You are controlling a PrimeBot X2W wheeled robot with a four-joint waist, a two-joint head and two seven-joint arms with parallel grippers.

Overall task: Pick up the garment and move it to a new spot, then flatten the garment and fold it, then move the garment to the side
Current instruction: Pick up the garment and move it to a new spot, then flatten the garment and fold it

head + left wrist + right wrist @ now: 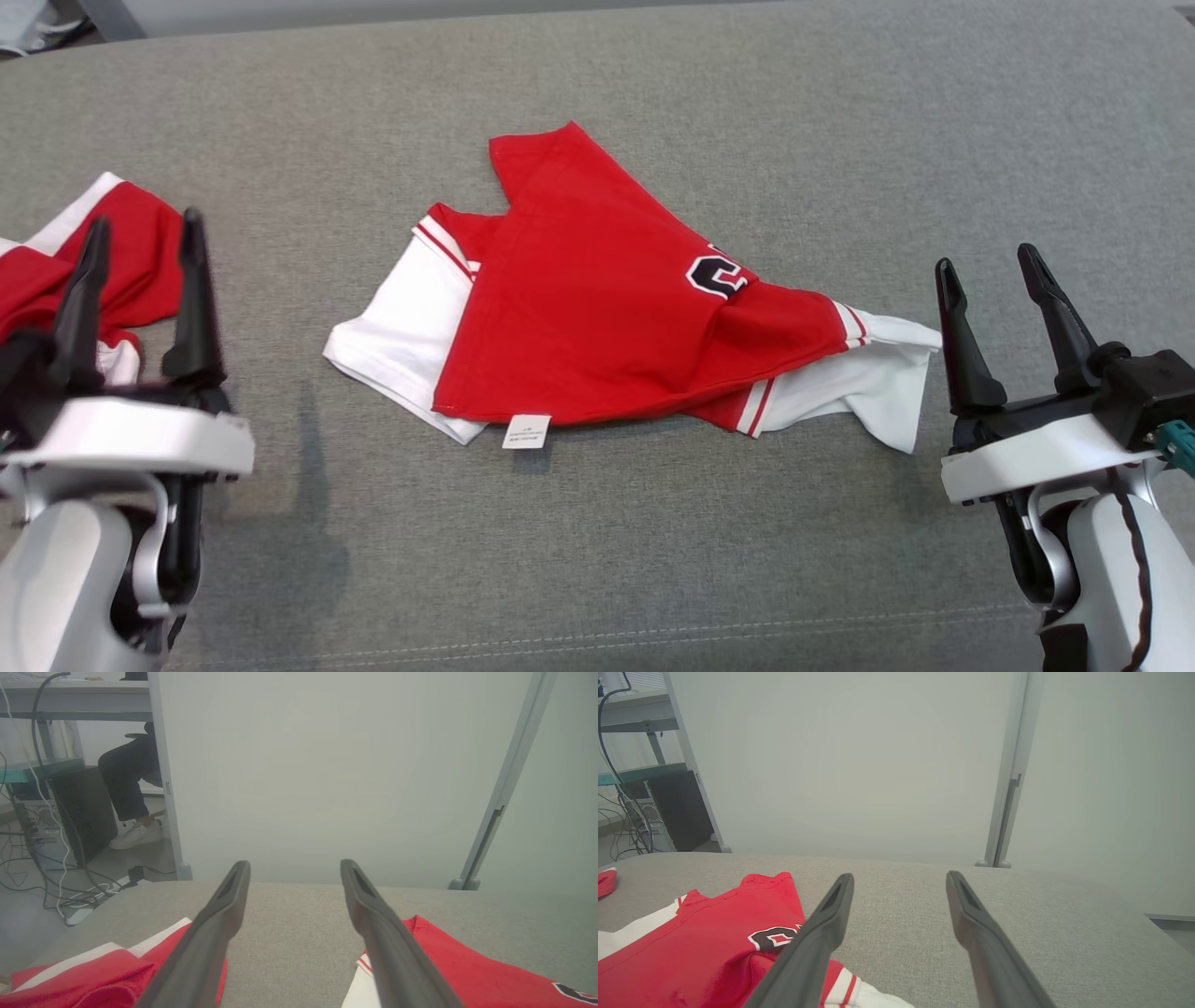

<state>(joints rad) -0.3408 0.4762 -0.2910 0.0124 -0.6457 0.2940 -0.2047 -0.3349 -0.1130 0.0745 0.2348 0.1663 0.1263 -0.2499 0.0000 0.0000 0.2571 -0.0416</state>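
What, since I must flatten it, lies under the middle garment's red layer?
White fabric sticks out from under the red layer at both sides; the rest beneath is covered.

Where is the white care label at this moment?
In the head view the label sticks out from the near hem of the garment, on the grey surface, between the left gripper and the right gripper.
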